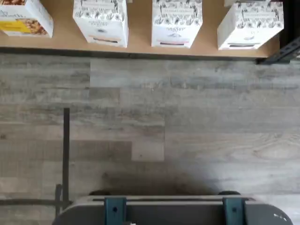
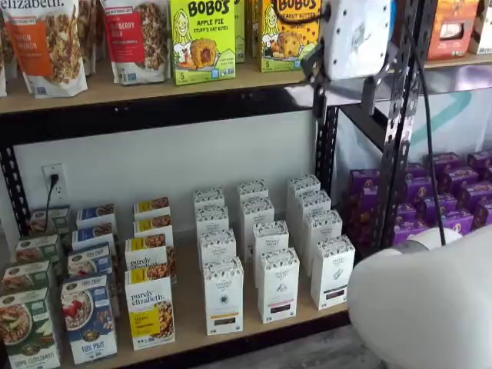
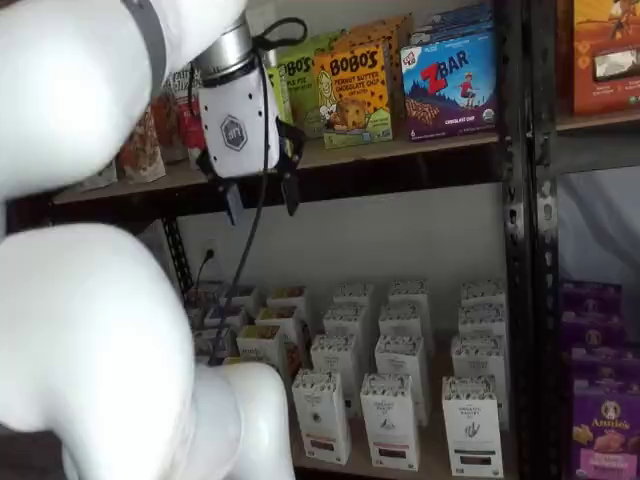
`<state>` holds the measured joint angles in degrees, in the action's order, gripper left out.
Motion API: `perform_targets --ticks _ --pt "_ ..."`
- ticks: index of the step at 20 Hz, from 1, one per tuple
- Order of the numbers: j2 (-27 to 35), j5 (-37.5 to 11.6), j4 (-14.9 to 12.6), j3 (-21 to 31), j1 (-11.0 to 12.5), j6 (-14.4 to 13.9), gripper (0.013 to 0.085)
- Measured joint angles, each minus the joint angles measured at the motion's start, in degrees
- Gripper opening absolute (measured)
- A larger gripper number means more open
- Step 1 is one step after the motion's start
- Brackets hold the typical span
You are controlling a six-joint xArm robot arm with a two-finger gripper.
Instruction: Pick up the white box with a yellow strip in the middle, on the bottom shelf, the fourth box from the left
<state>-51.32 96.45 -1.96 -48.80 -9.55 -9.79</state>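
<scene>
The claw (image 3: pixel 262 206) hangs high above the bottom shelf (image 2: pixel 254 332), up at the level of the shelf board above it, with its two black fingers (image 3: pixel 291 190) spread and a clear gap between them; it holds nothing. In a shelf view its white body (image 2: pixel 355 34) shows near the upright of the rack, in front of the snack boxes on the upper board. The white box (image 2: pixel 224 296) stands upright at the front edge of the bottom shelf, heading a row of like white cartons that runs back toward the wall. Just beside it on one side is a granola box (image 2: pixel 149 311) with a yellow panel, and on the other a white carton (image 2: pixel 277 284) with a darker strip low on its front. From the wrist, the white box (image 1: pixel 101 21) is seen from above at the wooden shelf edge, with grey plank floor (image 1: pixel 187 122) in front of it. The claw is well apart from the box.
</scene>
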Motion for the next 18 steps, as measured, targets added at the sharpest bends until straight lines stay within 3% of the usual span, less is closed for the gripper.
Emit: perform_targets --ticks 7,12,18 --pt "1.1 -7.8 -4.3 6.9 -6.3 -6.8 0.085" --pt "3.1 -16.1 -1.5 11.9 -7.7 -8.7 0.085" --pt "7.1 -27.3 -3.3 16.9 -12.0 -14.2 0.085"
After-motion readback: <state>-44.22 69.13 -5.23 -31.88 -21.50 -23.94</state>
